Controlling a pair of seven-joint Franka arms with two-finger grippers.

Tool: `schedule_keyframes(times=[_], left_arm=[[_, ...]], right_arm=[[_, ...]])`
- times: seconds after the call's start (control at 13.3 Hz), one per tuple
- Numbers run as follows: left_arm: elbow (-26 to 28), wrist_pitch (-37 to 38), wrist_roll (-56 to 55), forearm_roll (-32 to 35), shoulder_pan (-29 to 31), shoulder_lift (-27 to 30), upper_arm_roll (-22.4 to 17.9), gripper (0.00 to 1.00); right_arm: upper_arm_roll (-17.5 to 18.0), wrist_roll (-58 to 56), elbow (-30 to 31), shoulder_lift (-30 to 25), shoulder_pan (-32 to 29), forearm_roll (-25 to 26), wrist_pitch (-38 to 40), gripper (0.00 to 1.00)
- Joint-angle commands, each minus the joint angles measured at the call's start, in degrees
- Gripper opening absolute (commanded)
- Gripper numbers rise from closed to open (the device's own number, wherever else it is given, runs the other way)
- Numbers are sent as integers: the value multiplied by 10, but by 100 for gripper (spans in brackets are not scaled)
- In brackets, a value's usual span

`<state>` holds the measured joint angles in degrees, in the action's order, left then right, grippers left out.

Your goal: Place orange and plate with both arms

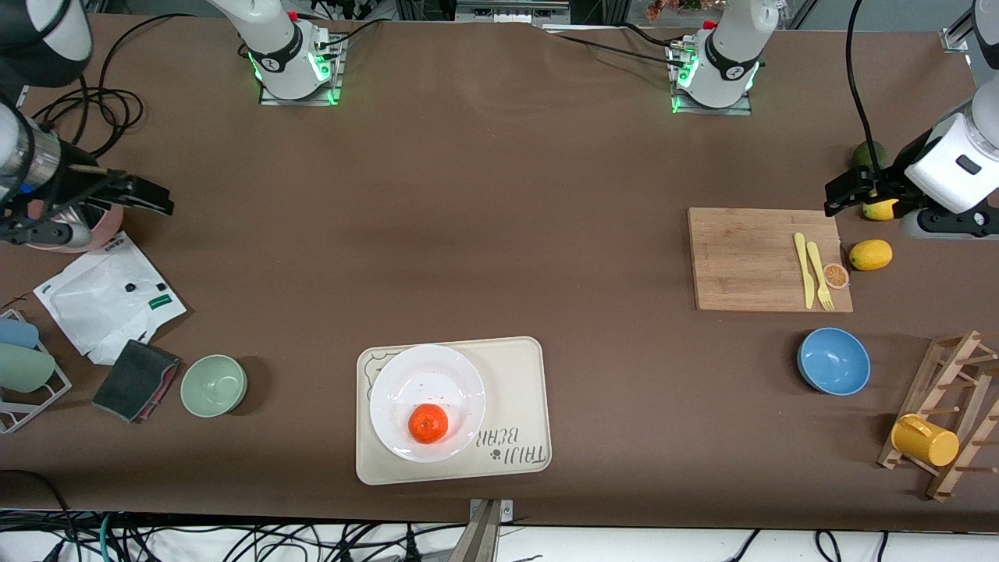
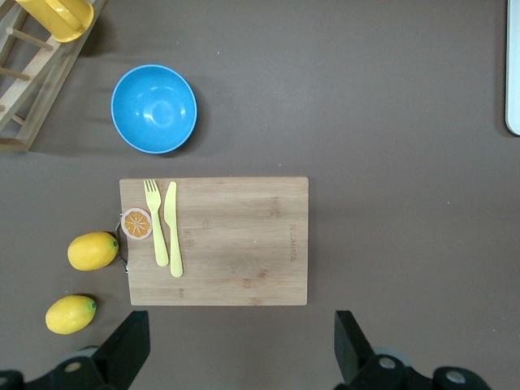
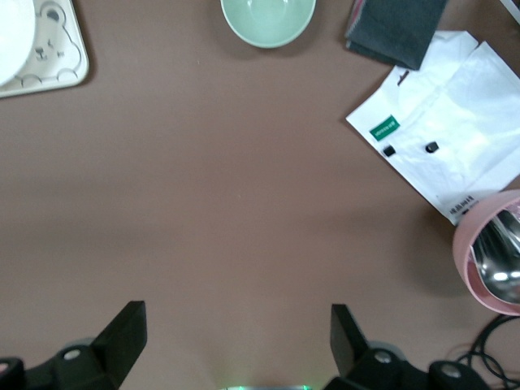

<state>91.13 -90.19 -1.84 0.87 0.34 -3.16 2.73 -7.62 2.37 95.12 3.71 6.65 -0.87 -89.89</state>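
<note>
The orange [image 1: 428, 424] is a small, round, glossy orange-red fruit, whole, sitting on the white plate [image 1: 406, 381]. It rests on the part of the plate nearest the front camera. The plate is round, shallow and smooth with a wide rim, and it lies on a beige rectangular tray [image 1: 515, 390] with rounded corners and printed lettering. The tray sits flat on the bench [image 1: 499, 203], a matte brown surface, close to its front edge.

Both tools are well apart from the orange and plate. The left tool [image 2: 242, 345] hangs over the left arm's end of the bench, above the edge of a bamboo cutting board [image 2: 236, 240]; its black fingers are spread wide and hold nothing. On the board lie a pale yellow plastic fork [image 2: 156, 221] and knife [image 2: 172, 227], with a flat orange slice [image 2: 136, 223] at the board's edge. Two lemons [image 2: 92, 251] lie just beside the board, and a smooth blue bowl [image 2: 154, 108] stands near it.

The right tool [image 3: 237, 341] hangs over bare bench toward the right arm's end, its fingers likewise spread and empty. Near it are a pale green bowl [image 3: 268, 18], a white crinkled plastic bag [image 3: 447, 122] and a folded dark cloth [image 3: 398, 28].
</note>
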Motion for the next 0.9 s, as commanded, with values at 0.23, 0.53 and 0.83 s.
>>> schedule_keyframes(times=[0.23, 0.53, 0.83], left_arm=[[-13, 2, -1, 6, -2, -4, -1, 100], [-13, 2, -1, 6, 2, -4, -1, 100], [-13, 2, -3, 6, -2, -4, 0, 100]], right_arm=[[1, -26, -42, -15, -4, 23, 59, 100], [1, -28, -42, -11, -8, 13, 51, 100], [1, -22, -58, 0, -6, 14, 52, 100]])
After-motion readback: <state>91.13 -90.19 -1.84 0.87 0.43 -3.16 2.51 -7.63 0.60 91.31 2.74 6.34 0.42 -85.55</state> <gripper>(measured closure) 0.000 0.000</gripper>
